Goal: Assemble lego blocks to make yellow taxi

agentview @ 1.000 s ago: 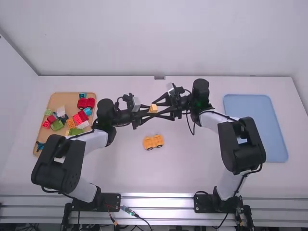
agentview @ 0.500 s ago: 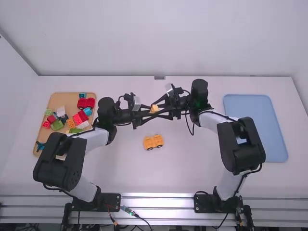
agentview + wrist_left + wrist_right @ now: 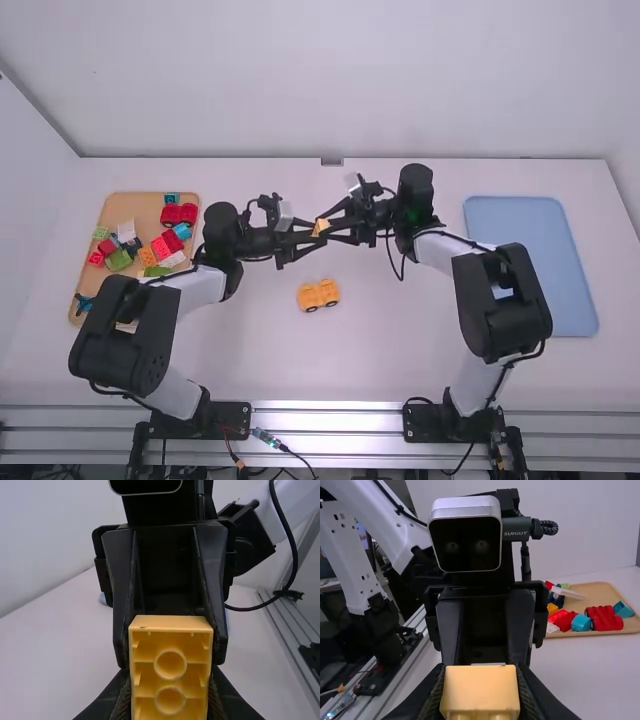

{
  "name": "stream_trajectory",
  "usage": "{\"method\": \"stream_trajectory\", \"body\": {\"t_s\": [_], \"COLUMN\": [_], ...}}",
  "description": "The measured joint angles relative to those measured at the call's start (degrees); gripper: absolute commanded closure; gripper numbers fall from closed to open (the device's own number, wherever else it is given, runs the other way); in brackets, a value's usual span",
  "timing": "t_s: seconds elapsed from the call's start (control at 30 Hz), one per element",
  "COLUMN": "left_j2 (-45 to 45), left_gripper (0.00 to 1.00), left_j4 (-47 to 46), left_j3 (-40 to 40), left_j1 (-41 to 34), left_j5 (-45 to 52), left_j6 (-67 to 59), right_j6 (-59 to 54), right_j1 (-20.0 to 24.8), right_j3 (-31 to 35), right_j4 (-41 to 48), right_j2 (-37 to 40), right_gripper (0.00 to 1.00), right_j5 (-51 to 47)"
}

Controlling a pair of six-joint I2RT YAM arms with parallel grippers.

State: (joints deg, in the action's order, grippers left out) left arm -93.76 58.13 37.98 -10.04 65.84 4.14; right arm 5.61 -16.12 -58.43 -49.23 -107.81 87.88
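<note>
The yellow block (image 3: 321, 227) is held above the table (image 3: 400, 345), between the two arms. The left gripper (image 3: 313, 233) and right gripper (image 3: 328, 227) face each other, the jaws of each pinching the block from opposite sides. The wheeled yellow-orange assembly (image 3: 318, 294) rests on the table, nearer the arm bases. Outboard left: tan tray (image 3: 150, 200) with mixed blocks (image 3: 161, 248); outboard right: blue tray (image 3: 525, 255)
</note>
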Motion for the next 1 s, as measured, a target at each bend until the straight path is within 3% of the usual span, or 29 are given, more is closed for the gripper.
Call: {"method": "stream_trajectory", "body": {"t_s": [0.07,0.13,0.17,0.33,0.37,0.63,0.93,0.97,1.0], "left_j2": [0.0,0.0,0.0,0.0,0.0,0.0,0.0,0.0,0.0], "left_gripper": [0.73,0.65,0.48,0.2,0.01,0.01,0.01,0.01,0.01], "left_j4": [0.02,0.0,0.04,0.44,0.37,-6.19,-31.06,-37.22,-37.22], "left_j3": [0.02,0.0,0.0,0.17,0.17,0.76,5.55,7.56,7.56], "left_j1": [0.0,0.0,0.0,0.02,0.04,0.15,4.44,5.64,5.64], "left_j5": [0.0,0.0,0.15,-0.5,-0.57,-1.14,-0.07,-0.68,-0.68], "left_j6": [0.02,-0.04,-0.15,-0.42,-0.59,-2.1,-10.71,-13.05,-13.05], "right_j6": [-0.24,-0.44,-0.42,0.0,0.0,0.07,4.81,5.33,5.33], "right_j1": [0.0,0.0,0.0,-0.07,-0.15,0.07,3.87,4.76,4.76], "right_j3": [0.0,0.0,0.0,0.0,0.0,0.0,0.0,0.0,0.0], "right_j4": [0.09,0.11,0.13,0.5,0.48,0.15,-4.17,-4.13,-4.13], "right_j2": [0.0,0.0,0.0,0.0,0.0,0.0,0.0,0.0,0.0], "right_gripper": [0.76,0.76,0.76,0.76,0.76,0.76,0.82,0.85,0.85], "right_j5": [0.02,-0.02,-0.2,0.5,0.48,0.44,-1.16,-1.62,-1.62]}}
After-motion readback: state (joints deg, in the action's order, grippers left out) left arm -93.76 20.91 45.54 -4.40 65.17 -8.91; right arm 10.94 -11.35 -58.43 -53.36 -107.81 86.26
